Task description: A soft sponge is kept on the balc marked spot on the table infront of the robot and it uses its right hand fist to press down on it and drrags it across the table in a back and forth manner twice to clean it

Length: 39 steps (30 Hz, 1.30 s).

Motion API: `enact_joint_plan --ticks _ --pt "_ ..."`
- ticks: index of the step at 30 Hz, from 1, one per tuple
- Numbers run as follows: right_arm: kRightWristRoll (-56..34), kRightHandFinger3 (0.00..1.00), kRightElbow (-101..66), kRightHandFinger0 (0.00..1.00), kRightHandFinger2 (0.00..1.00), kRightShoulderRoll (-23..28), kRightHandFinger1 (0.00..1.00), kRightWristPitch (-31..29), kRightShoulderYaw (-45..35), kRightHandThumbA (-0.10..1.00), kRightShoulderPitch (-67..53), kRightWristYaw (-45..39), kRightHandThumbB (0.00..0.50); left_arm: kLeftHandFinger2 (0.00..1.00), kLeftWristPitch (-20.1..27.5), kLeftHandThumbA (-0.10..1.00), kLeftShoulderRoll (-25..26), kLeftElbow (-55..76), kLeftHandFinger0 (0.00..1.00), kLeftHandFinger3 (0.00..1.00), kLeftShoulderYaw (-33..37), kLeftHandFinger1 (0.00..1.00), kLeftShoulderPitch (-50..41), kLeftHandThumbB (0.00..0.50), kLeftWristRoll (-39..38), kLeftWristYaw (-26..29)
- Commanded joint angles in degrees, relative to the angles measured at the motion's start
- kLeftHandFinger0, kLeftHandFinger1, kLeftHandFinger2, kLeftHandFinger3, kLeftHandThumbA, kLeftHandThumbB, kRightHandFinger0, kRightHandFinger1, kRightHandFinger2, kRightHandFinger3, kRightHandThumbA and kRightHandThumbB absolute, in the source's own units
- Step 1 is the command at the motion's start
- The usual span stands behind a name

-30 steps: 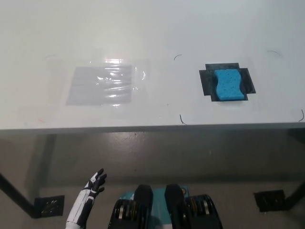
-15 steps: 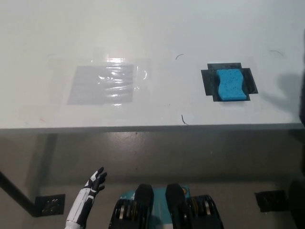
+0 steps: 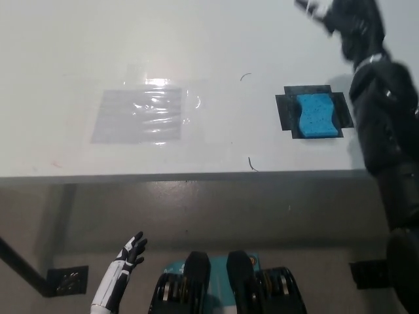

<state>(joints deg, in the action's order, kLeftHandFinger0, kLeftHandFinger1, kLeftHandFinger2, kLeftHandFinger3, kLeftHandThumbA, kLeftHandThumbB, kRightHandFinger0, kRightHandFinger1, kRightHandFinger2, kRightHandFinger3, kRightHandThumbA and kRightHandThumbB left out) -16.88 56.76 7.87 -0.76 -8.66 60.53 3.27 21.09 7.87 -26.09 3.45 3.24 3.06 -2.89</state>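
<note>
Since a moment ago, the black right arm has swung in over the table's [image 3: 196, 39] right edge; its right hand [image 3: 347, 16], blurred, hovers beyond the blue sponge [image 3: 317, 116], grip unreadable. That sponge rests on a black patch [image 3: 284, 111]. Below the near edge, the left hand [image 3: 133, 251] hangs open.

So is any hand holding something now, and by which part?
Nothing is held. The blue sponge lies untouched on its black mark; right hand is above the table, left hand hangs open.
</note>
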Motion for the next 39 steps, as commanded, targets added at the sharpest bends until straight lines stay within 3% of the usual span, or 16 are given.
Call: enact_joint_plan --ticks 1,3,4,6,14,16,22,26,28,39 --pt "2.5 0.0 15.0 0.0 0.0 -0.1 0.0 -10.5 0.5 1.0 7.1 -0.1 0.104 1.0 4.6 1.0 0.1 1.2 1.0 1.0 0.2 1.0 0.0 0.403 0.1 -0.5" --pt "2.1 0.0 17.7 0.0 0.0 -0.1 0.0 -9.8 0.2 1.0 6.6 -0.7 0.119 1.0 4.0 1.0 0.1 1.4 1.0 1.0 0.3 1.0 0.0 0.412 0.3 -0.5" --pt "2.3 0.01 19.2 0.0 0.0 0.0 0.0 -10.1 0.4 1.0 5.8 -1.6 0.172 1.0 4.2 1.0 0.0 1.0 1.0 1.0 0.3 1.0 0.4 0.411 0.3 -0.4" --pt "2.8 0.0 20.8 0.0 0.0 0.1 0.0 -10.3 0.8 1.0 5.4 -1.8 0.192 1.0 4.4 1.0 -0.1 0.9 1.0 1.0 0.4 1.0 0.5 0.408 0.4 -0.5" --pt "4.1 0.0 24.4 0.0 0.0 -1.4 0.0 -9.5 1.4 1.0 0.1 -1.1 0.185 1.0 4.7 1.0 0.1 0.5 1.0 1.0 0.6 1.0 0.1 0.388 0.6 -0.7" --pt "4.0 0.0 24.7 0.0 0.0 -1.9 0.0 -9.4 1.3 1.0 -1.0 -1.1 0.166 1.0 4.7 1.0 0.0 0.5 1.0 1.0 0.6 1.0 0.3 0.405 0.3 -0.8" --pt "4.6 0.0 25.3 0.0 0.0 -2.9 0.0 -8.6 1.5 1.0 -3.3 -0.9 0.101 1.0 4.2 1.0 0.0 1.0 1.0 1.0 0.5 1.0 0.0 0.394 0.8 -0.7" --pt "4.8 0.0 25.3 0.0 0.01 -3.3 0.0 -8.9 1.4 1.0 -3.5 -0.7 0.12 1.0 4.6 1.0 0.0 0.8 1.0 1.0 0.3 1.0 0.1 0.394 0.5 -0.9" --pt "5.2 0.01 25.1 0.0 0.01 -3.7 0.0 -8.8 1.7 1.0 -2.8 -0.5 0.161 1.0 4.1 1.0 0.1 1.1 1.0 1.0 0.3 1.0 0.2 0.41 0.8 -0.8" --pt "5.6 0.0 23.9 0.0 0.0 -9.4 0.0 -10.9 1.6 1.0 -0.3 -1.5 0.156 1.0 4.3 1.0 0.1 1.0 1.0 1.0 0.2 1.0 0.2 0.411 0.8 -0.7"
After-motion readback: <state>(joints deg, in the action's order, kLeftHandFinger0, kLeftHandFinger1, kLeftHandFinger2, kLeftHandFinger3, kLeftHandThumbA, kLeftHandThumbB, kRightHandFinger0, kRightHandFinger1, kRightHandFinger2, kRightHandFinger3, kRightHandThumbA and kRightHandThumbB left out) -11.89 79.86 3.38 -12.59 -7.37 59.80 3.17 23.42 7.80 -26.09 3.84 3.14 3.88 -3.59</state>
